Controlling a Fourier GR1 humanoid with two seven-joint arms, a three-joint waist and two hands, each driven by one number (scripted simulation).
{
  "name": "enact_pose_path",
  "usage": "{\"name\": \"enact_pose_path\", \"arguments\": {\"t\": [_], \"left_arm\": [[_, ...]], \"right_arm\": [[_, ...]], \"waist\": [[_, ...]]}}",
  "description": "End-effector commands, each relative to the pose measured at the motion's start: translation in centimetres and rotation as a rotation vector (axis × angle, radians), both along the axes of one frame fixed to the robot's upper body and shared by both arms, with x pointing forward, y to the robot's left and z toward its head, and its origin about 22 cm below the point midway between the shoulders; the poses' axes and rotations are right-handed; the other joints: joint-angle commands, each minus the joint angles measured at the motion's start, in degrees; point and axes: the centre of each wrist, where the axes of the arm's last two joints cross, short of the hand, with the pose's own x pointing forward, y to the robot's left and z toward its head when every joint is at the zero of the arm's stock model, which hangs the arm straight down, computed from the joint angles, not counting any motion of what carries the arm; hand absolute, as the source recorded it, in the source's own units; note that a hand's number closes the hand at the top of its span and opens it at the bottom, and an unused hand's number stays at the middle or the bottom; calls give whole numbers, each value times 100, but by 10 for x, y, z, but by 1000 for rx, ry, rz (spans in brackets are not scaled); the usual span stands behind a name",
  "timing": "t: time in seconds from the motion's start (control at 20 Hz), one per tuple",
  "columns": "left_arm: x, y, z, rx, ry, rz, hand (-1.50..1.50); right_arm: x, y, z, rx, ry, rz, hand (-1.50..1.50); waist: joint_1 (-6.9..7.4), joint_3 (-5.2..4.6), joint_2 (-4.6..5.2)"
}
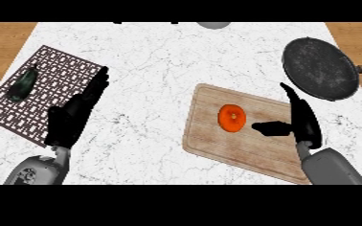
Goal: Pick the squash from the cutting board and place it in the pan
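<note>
The right hand (305, 120) hangs open just beside the squash (232, 117), thumb toward it, not touching. The squash sits on the cutting board (240, 149); it looks round, stiff and likely slippery, so grasp across its widest part.

the counter (155, 62) is white stone with thin grey lines. a wooden cutting board (212, 141) lies on it at the lower right. a round dark pan (318, 74) sits at the far right, near the board. a brown mat (60, 76) with a white pattern lies on the left. a small grey round thing (213, 24) shows at the far edge.
</note>
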Motion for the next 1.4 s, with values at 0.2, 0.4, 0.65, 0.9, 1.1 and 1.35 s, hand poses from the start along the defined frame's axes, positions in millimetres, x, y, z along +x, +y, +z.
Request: {"name": "enact_pose_path", "arguments": {"t": [0.2,0.4,0.65,0.9,1.1,1.35], "left_arm": [[7,-6,7,-11,-9,-34,0],[15,4,13,-7,-5,-23,0],[11,3,9,3,-12,-34,0],[11,6,-1,-6,4,-10,0],[6,9,-11,2,14,-16,0],[-3,-8,1,-11,-5,-16,0]], "right_arm": [[43,25,60,-198,391,119,-150],[60,58,88,-168,602,247,-150],[91,84,101,-117,763,299,-150],[103,98,86,-153,821,275,-150],[92,124,78,-231,826,269,-150],[96,109,58,-250,901,259,-150]], "waist": [[106,0,10],[152,-3,24],[187,6,26],[106,9,25],[23,6,8],[60,13,-7]]}}
